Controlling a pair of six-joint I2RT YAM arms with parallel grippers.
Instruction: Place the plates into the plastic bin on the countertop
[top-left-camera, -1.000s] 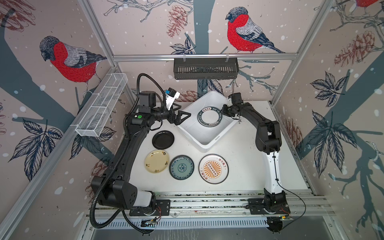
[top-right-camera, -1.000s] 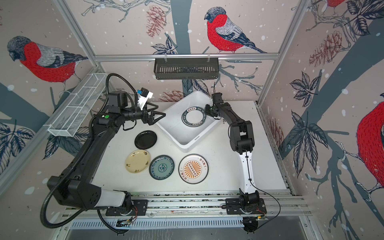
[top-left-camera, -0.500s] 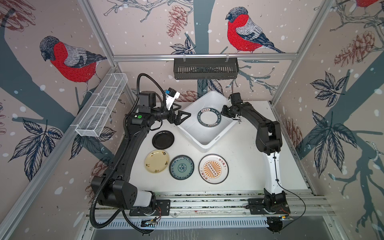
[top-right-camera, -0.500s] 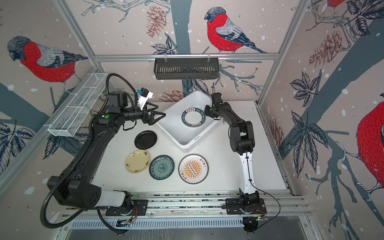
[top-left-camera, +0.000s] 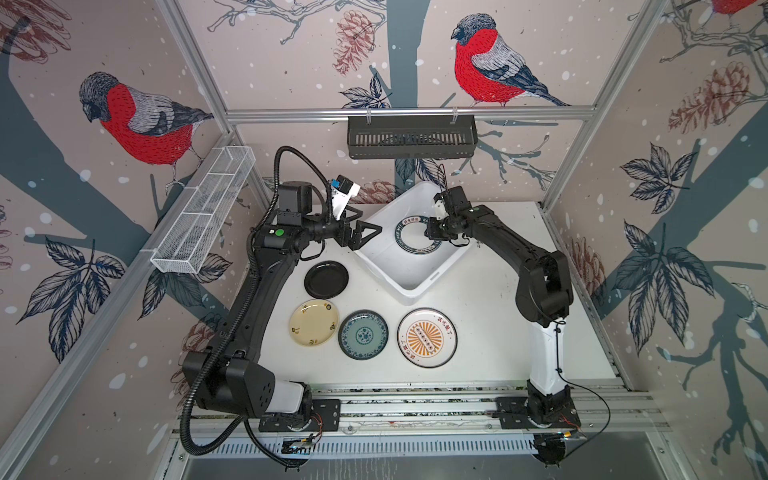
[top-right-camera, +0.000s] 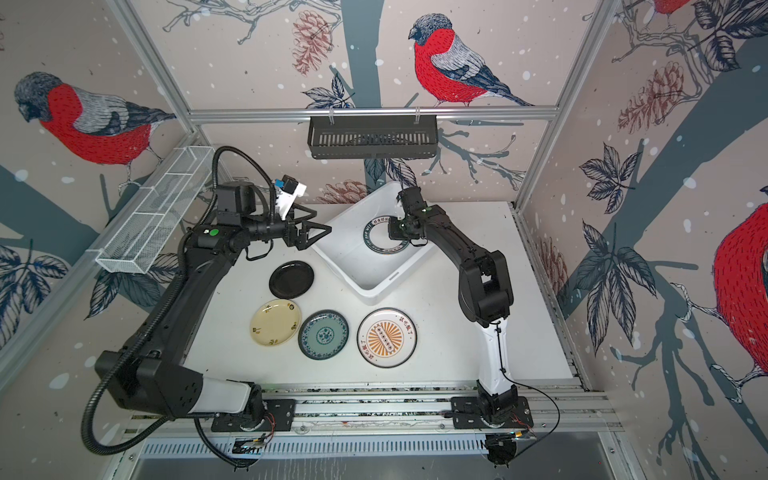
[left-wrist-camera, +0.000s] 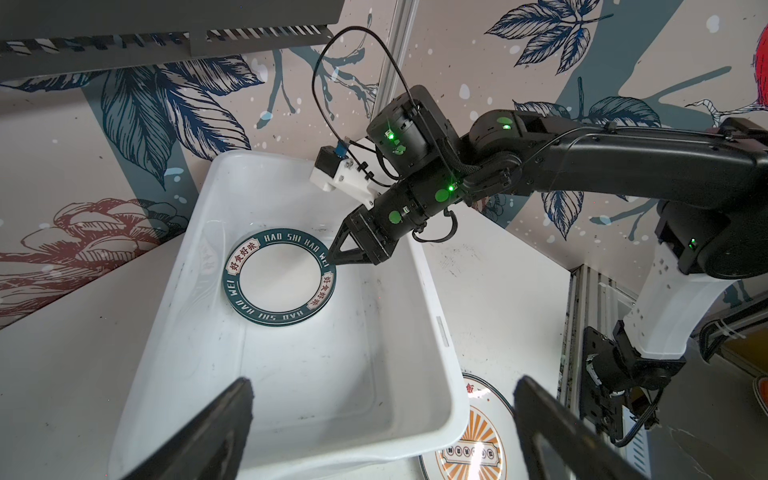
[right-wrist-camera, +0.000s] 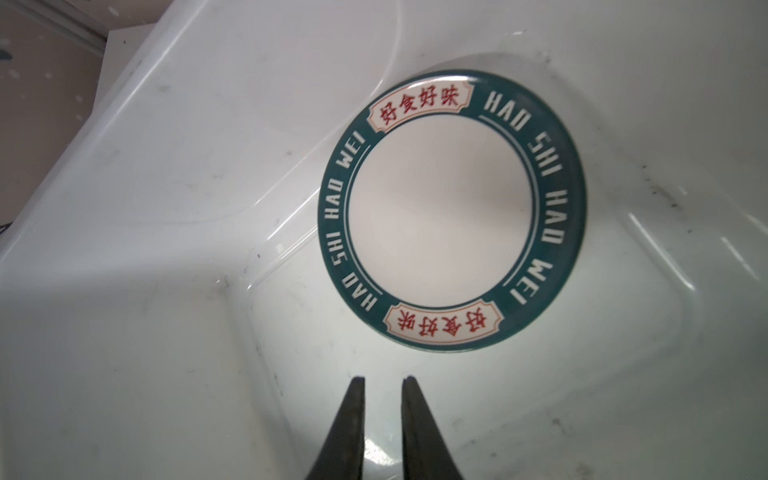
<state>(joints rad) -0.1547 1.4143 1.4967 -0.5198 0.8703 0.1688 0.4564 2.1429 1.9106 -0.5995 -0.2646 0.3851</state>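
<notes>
1. A green plate (right-wrist-camera: 451, 208) is being seen flat on the floor of the bin (top-left-camera: 409, 293): white centre, dark green rim lettered "HAO SHI HAO WEI" in white, two cream panels of red characters.
2. Four more plates are being shown on the countertop (top-left-camera: 490, 332), lower centre of a top view: a black plate (top-left-camera: 326, 279) just lower left of the bin, and below it a row of a cream plate (top-left-camera: 314, 323), a teal plate (top-left-camera: 363, 334) and a sunburst plate (top-left-camera: 427, 337).
3. The right gripper (right-wrist-camera: 383, 379) is being moved well above the bin floor, jaws nearly together with a slim gap, nothing being clamped. The green plate is lying just ahead of its tips; a strip of bin floor is being seen between them in the right wrist view.
4. The left gripper (top-left-camera: 365, 230) is being held over the bin's left corner, apart from the green plate, jaws spread wide, nothing between.
5. The bin is being seen set diagonally, upper centre of the frame, one corner pointing down at the sunburst plate, near but apart. The floor toward that corner is being left bare, and bare countertop is being shown right of the bin.
</notes>
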